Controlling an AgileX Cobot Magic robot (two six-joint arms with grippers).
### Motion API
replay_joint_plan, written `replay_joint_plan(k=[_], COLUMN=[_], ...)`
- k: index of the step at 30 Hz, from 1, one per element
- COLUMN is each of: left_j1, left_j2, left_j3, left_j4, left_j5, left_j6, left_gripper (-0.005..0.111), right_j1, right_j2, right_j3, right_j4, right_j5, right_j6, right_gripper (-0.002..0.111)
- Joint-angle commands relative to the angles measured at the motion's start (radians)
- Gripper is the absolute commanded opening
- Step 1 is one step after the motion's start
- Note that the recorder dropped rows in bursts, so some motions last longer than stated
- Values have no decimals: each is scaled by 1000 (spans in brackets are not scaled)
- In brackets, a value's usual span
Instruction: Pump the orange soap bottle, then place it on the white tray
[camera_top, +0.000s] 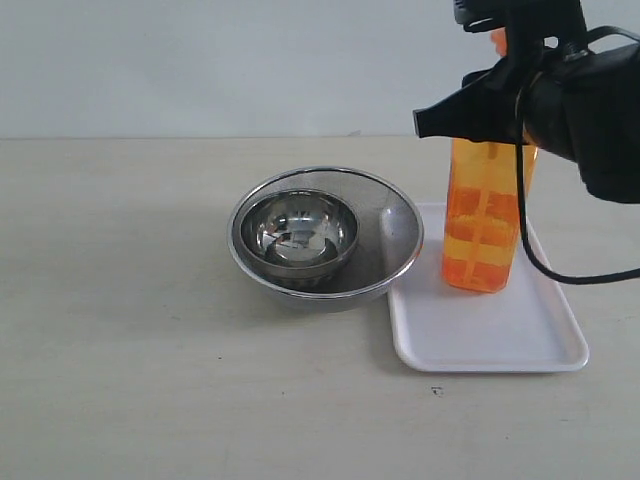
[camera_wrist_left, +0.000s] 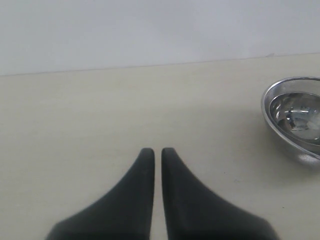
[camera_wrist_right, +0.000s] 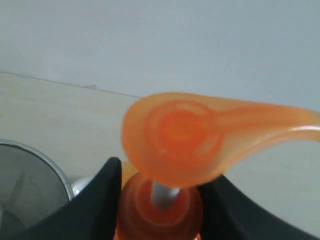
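Table (camera_top: 120, 380) open at left; white tray (camera_top: 500, 345) at right, nested steel bowls (camera_top: 400, 215) crowding its left edge. The orange soap bottle (camera_top: 485, 220) stands upright on the tray beside the bowls, right gripper (camera_wrist_right: 160, 197) clamped on its neck; left gripper (camera_wrist_left: 157, 152) fingers together.

This is looking like a robot test lab: a plain pale bench (camera_top: 150, 400) is standing against a blank white wall (camera_top: 200, 60).

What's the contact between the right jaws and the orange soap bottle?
Touching. Right wrist view: the right gripper has jaws against both sides of the orange soap bottle, no gap.
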Motion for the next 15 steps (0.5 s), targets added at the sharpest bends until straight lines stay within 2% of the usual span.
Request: replay_joint_plan(k=[1, 15], left_j1=[1, 1], left_j2=[-8, -8], left_j3=[4, 4], left_j4=[10, 10], left_j5=[2, 2], left_j6=[-11, -11], left_gripper=[5, 5], right_j1=[0, 0], right_j2=[-27, -45], right_j3=[14, 14], right_j4=[31, 100], right_j5=[-19, -96], right_j6=[-44, -182], right_gripper=[0, 0])
